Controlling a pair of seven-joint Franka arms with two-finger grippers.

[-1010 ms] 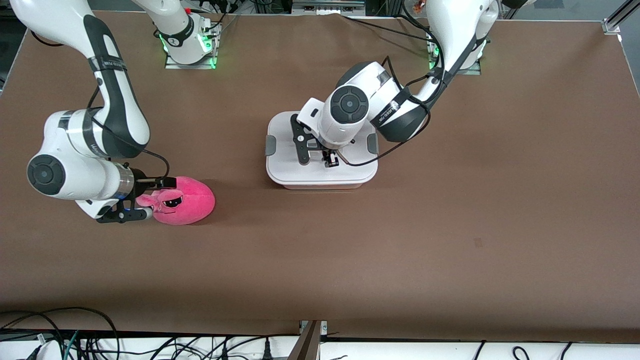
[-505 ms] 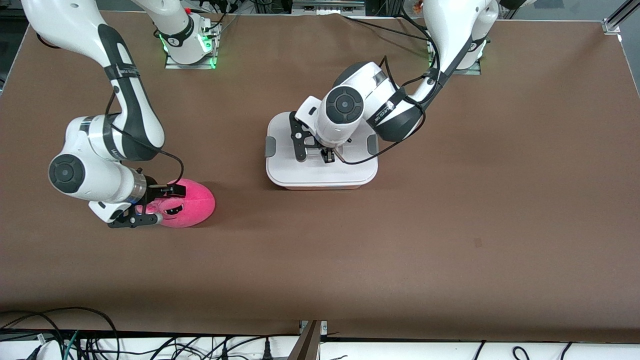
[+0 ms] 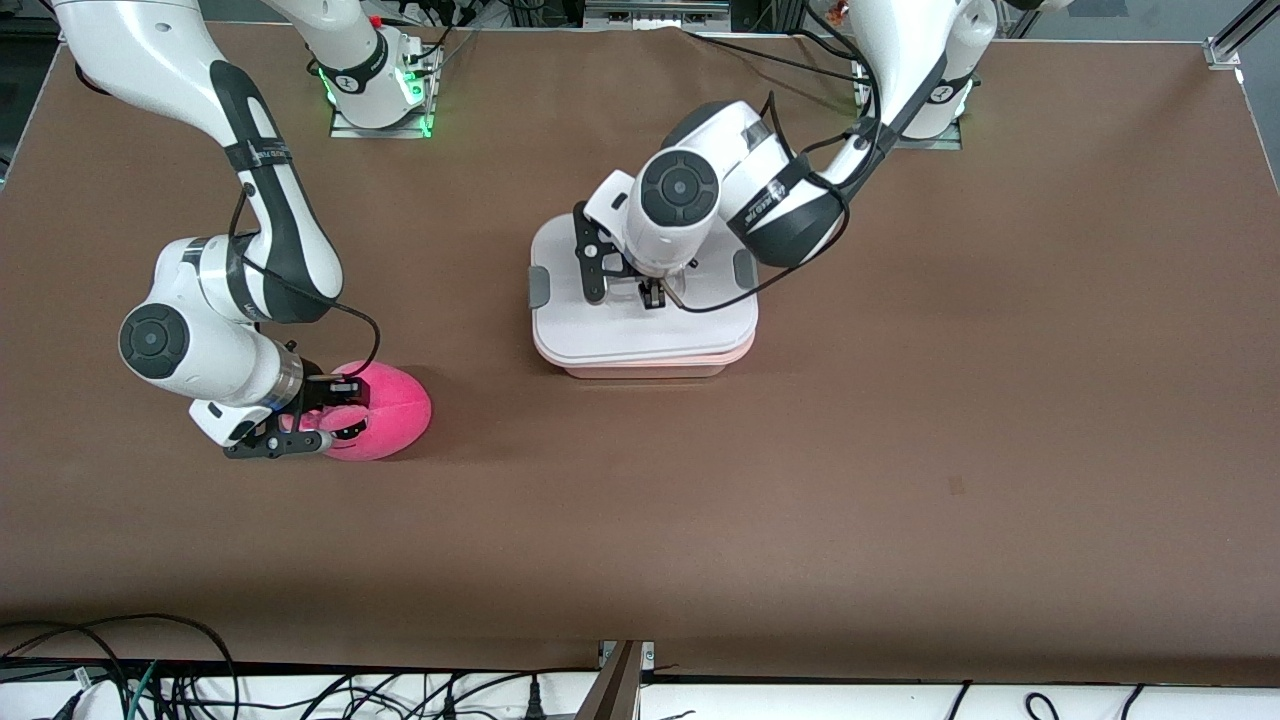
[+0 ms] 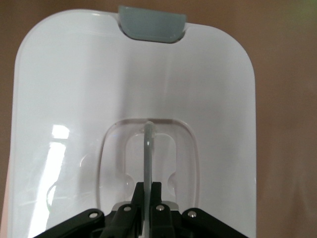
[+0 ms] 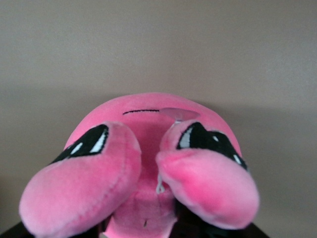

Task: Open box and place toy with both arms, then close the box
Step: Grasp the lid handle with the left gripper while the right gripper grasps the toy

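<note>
The box [image 3: 700,358] stands mid-table, its pinkish rim showing under the white lid [image 3: 600,330], whose edge nearer the camera sits a little raised. My left gripper [image 3: 650,297] is over the lid's middle, shut on the thin upright handle [image 4: 148,148] in the recess. A grey latch [image 4: 152,25] shows at the lid's end. The hot-pink toy [image 3: 385,410] lies on the table toward the right arm's end, nearer the camera than the box. My right gripper [image 3: 325,415] is low at the toy's face end, closing on the plush between its two nubs [image 5: 141,218]; the plush hides its fingers.
The brown table top [image 3: 900,450] stretches wide around both things. Cables and a table edge run along the side nearest the camera [image 3: 300,690]. The arm bases stand at the edge farthest from the camera.
My right gripper has pushed in over the toy's face end and is closing on it. My left gripper has drawn the lid up slightly, so the pinkish rim now shows beneath.
</note>
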